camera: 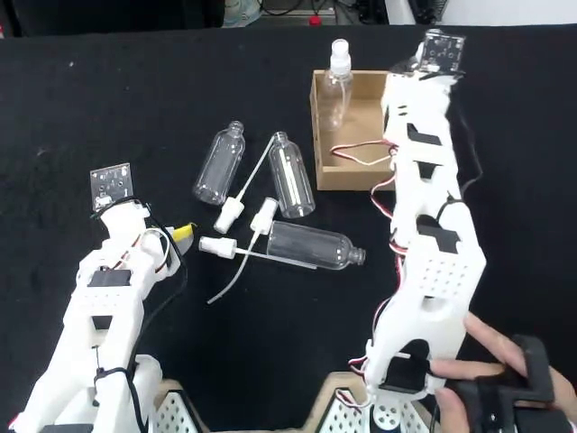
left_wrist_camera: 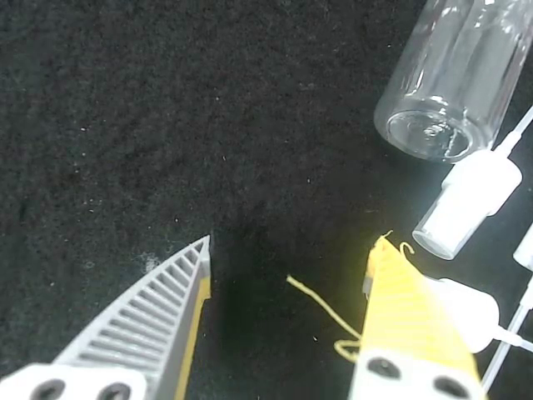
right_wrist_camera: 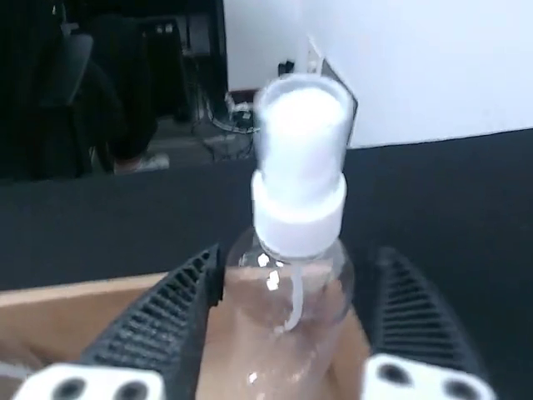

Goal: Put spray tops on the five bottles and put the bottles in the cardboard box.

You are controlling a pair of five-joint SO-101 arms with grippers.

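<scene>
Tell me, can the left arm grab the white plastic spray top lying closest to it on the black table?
Probably yes. The left gripper is open close beside the white plastic spray top, and nothing lies over the top.

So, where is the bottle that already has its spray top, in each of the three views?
High view: the capped bottle stands in the cardboard box, upper left corner.
Right wrist view: centre, between the fingers of the right gripper.
Left wrist view: faces an uncapped bottle on the table instead.
Shared landmark: the box, brown behind the bottle in the right wrist view.
</scene>
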